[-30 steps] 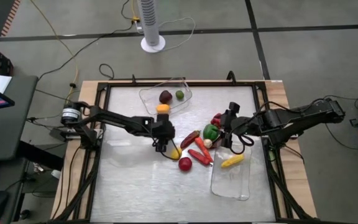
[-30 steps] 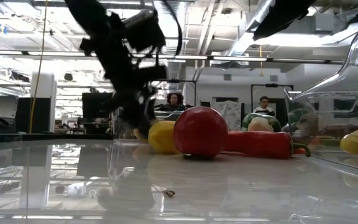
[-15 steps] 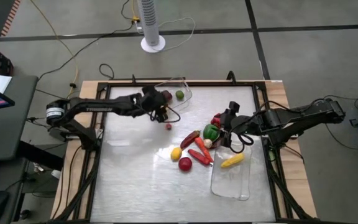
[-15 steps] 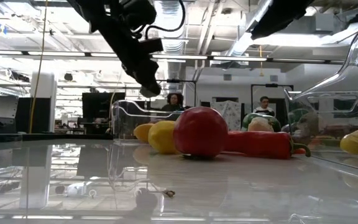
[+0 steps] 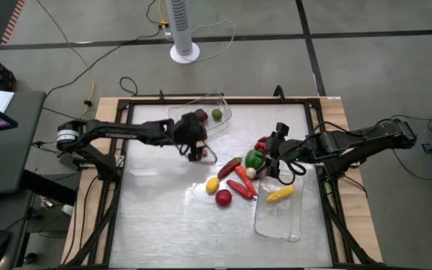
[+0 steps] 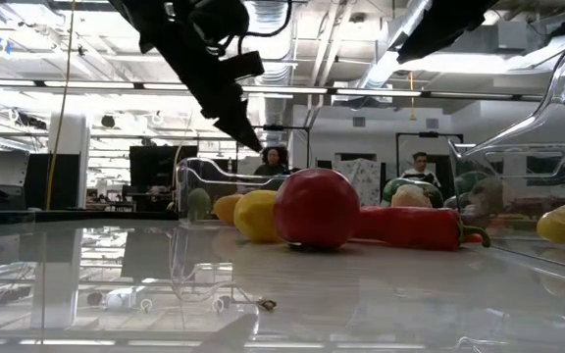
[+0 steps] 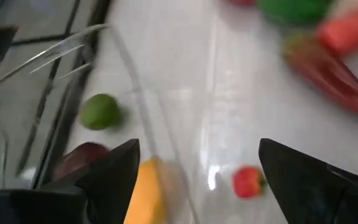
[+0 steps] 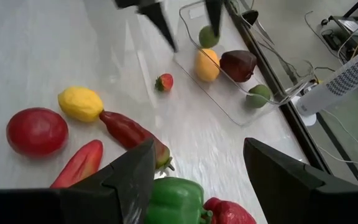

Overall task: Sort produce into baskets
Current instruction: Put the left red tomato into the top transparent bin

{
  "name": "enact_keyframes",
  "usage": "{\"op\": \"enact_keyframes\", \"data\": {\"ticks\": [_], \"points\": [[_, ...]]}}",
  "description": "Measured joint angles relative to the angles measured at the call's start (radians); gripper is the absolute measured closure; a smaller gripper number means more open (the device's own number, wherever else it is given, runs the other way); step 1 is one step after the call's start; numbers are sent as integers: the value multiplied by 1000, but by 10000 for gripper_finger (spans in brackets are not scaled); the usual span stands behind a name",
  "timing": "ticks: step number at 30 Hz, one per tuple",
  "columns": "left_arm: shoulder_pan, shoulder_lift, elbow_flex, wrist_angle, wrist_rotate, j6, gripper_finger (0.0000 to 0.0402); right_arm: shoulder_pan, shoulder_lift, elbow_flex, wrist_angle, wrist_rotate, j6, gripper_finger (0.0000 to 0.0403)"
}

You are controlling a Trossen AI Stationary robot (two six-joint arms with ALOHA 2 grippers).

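Observation:
My left gripper [image 5: 196, 150] is open and empty, raised above the table at the near edge of the far clear basket [image 5: 220, 124]. A small red strawberry [image 7: 247, 182] lies on the table below and between its fingers, untouched; it also shows in the right wrist view [image 8: 164, 81]. The basket holds a green round piece [image 7: 99, 111], a dark purple piece [image 7: 82, 158] and an orange piece [image 7: 146, 193]. My right gripper [image 5: 276, 161] is open and empty beside the green pepper [image 5: 254, 158]. The near clear basket [image 5: 280, 221] holds a yellow piece [image 5: 280, 194].
Loose produce lies mid-table: a lemon [image 5: 212, 184], a red round piece [image 5: 223, 198], a dark red chili [image 5: 229, 166], an orange-red carrot-like piece [image 5: 240, 187] and a red pepper [image 5: 262, 144]. Bare table lies to the left and near side. People sit in the room behind the table.
My left gripper has gone up from beside the lemon toward the table's far edge to the far basket, then come back a little toward the near edge. The small strawberry, unseen a second ago, now lies on the table by that basket. My right arm kept still.

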Motion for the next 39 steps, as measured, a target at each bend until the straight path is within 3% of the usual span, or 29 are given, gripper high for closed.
{"op": "enact_keyframes", "data": {"ticks": [3,7,17,26,39], "points": [[-72,18,1,-2,-23,62,103,-10,0,0,14,-1,-11,131],[-112,61,5,-1,-21,29,124,-34,0,0,44,-25,-13,131],[-60,212,4,24,30,-26,146,-47,24,0,78,-76,-25,131],[-18,230,4,7,97,-21,146,-45,26,0,78,-76,-41,131],[-26,256,5,-11,88,40,147,-45,26,0,90,-76,-57,131]]}}
